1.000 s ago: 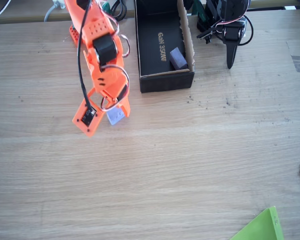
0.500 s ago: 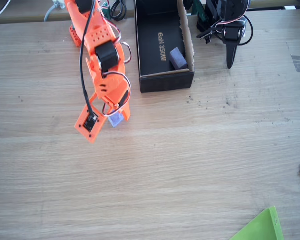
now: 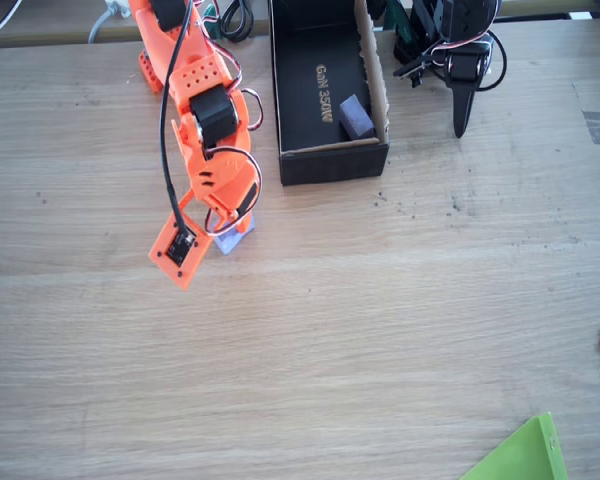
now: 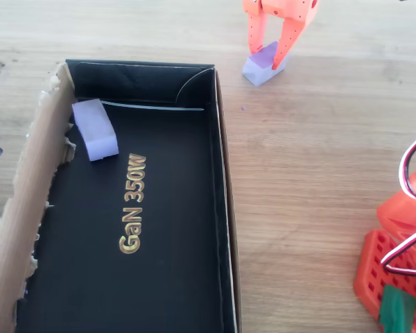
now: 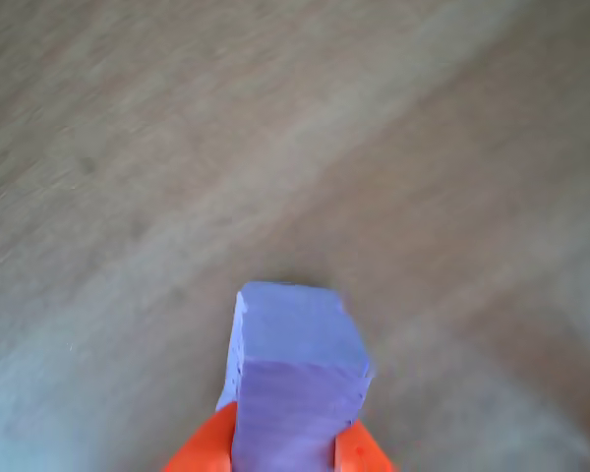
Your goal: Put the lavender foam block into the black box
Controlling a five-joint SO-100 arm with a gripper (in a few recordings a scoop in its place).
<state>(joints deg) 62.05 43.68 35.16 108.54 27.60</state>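
The lavender foam block [image 3: 236, 239] rests on the wooden table, left of the black box's near end. My orange gripper [image 3: 230, 236] reaches down over it, one finger on each side. From overhead, the two fingers [image 4: 253, 31] straddle the block [image 4: 262, 64] and touch its sides. At the bottom of the wrist view, the block [image 5: 295, 374] stands tight between the orange fingertips of the gripper [image 5: 287, 454], which is shut on it. The black box [image 3: 332, 165] [image 4: 225, 208] lies open, with gold lettering on its floor.
A duller purple block [image 3: 356, 117] [image 4: 95, 130] lies inside the box near a corner. The box's cardboard wall [image 4: 35, 180] is torn. The arm's orange base [image 4: 395, 270] stands left of the box. A green sheet [image 3: 520, 455] pokes in at the front right.
The gripper has come down and shifted slightly over the lavender block. The block, beside the finger a second ago, now sits between the fingers.
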